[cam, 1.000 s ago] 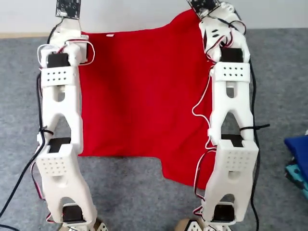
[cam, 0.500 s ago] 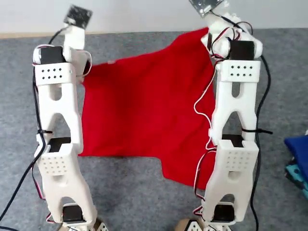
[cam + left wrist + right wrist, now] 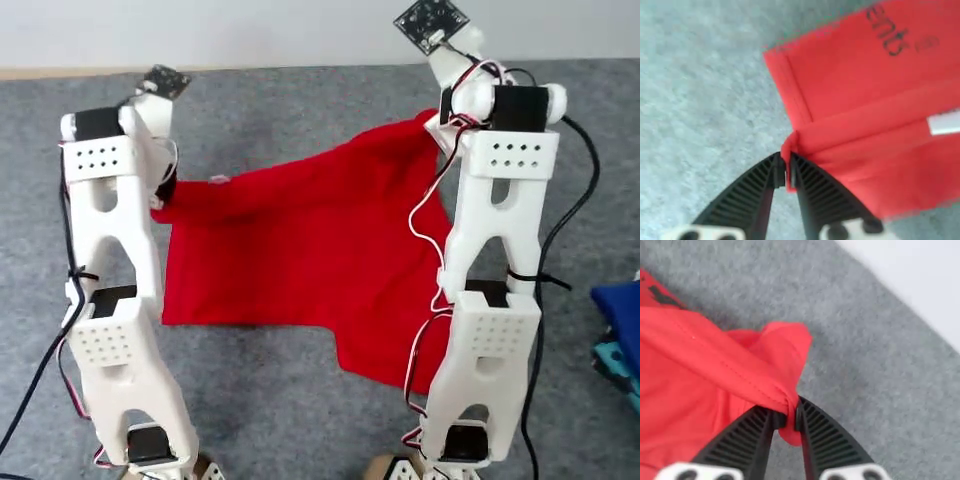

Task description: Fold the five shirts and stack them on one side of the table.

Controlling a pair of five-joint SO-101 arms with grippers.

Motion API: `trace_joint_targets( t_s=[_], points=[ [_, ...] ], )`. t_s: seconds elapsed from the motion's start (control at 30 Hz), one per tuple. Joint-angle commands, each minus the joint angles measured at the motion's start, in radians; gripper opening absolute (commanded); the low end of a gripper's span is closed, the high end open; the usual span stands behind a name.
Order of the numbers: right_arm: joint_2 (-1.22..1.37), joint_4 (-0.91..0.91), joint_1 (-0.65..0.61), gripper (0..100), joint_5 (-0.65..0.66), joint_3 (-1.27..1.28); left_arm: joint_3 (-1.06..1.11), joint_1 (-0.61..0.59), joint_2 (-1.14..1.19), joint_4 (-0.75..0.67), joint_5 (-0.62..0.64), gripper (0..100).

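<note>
A red shirt (image 3: 300,250) lies spread on the grey table between my two arms, its far edge lifted off the surface. My left gripper (image 3: 786,176) is shut on the far left corner of the red shirt (image 3: 865,115); in the high view that corner is held at the left gripper (image 3: 165,195). My right gripper (image 3: 787,417) is shut on the far right corner of the red shirt (image 3: 705,375), seen from above at the right gripper (image 3: 438,135). The near hem still rests on the table.
A blue garment (image 3: 618,310) and a teal one (image 3: 612,360) lie at the right edge of the table. The grey carpet-like table surface (image 3: 260,410) is bare in front of the shirt. A pale wall (image 3: 300,30) runs along the far side.
Both arms have drawn back toward the near side and come down, pulling the shirt's far edge down and toward me. The shirt's far part has left the table's far edge.
</note>
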Motion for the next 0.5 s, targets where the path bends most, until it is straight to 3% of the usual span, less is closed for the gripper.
trace_joint_targets(
  t_s=[0.0,0.47],
  points=[
    [-0.143,0.045,0.028,0.9,-0.005,0.121,0.067,-0.008,-0.084,0.032,-0.006,0],
    [-0.567,0.041,0.028,0.9,-0.054,0.888,0.369,0.018,-0.195,0.029,-0.049,0]
  ],
)
